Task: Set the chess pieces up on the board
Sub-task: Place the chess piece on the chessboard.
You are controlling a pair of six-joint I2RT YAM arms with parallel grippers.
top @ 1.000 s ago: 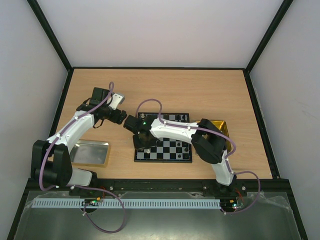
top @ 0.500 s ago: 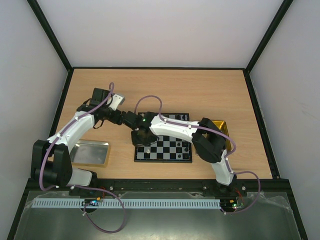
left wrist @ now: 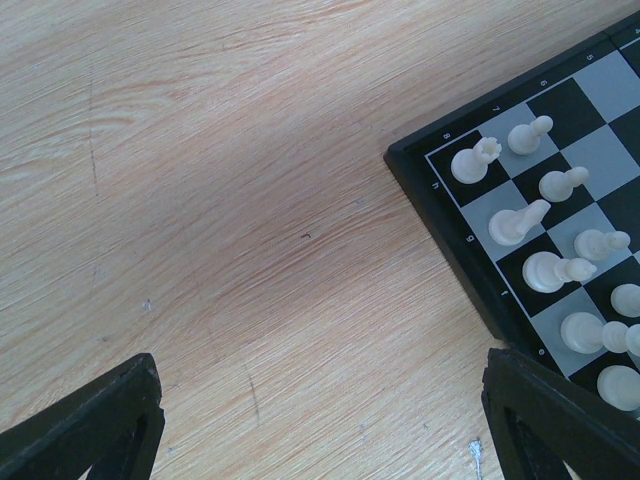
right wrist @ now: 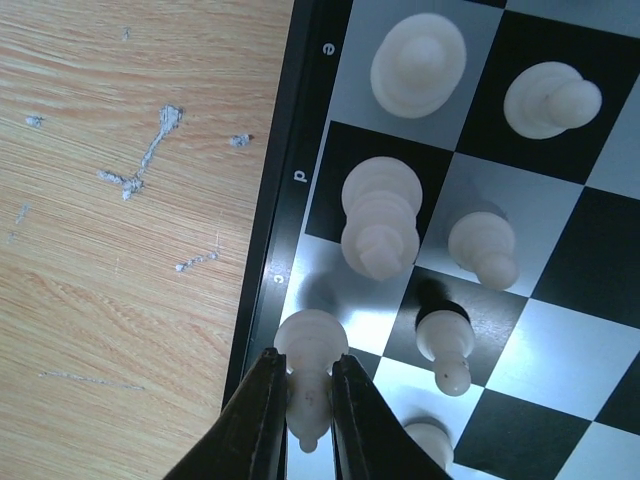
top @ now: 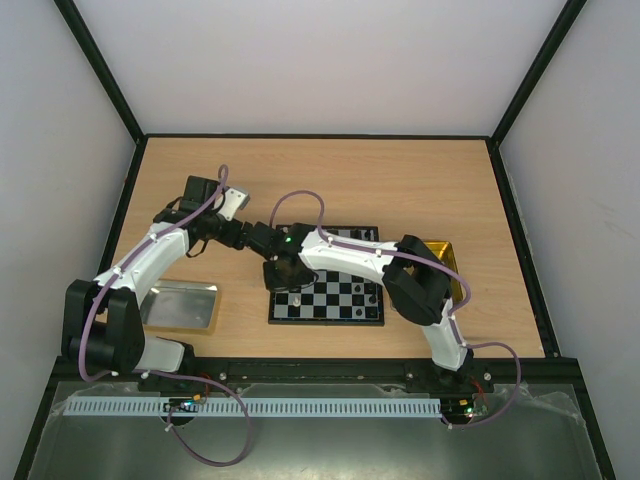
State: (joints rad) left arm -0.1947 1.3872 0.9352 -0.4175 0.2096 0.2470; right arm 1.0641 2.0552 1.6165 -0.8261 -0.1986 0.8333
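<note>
Top external: right gripper [top: 285, 277] is reaching over the left edge of the small black-and-white checked chessboard [top: 338, 302], nearer than the left gripper [top: 240, 235], which is hovering just beside it. Left wrist: jaws are standing spread over the wooden table [left wrist: 200, 200]. Right wrist: jaws are pinching an upright tiny white chess piece [right wrist: 308, 345] at the edge square marked c.

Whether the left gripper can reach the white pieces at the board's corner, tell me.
Probably yes: the left gripper hangs open beside the board, nothing between it and the white pieces. The right gripper, holding a piece nearby, may crowd it.
</note>
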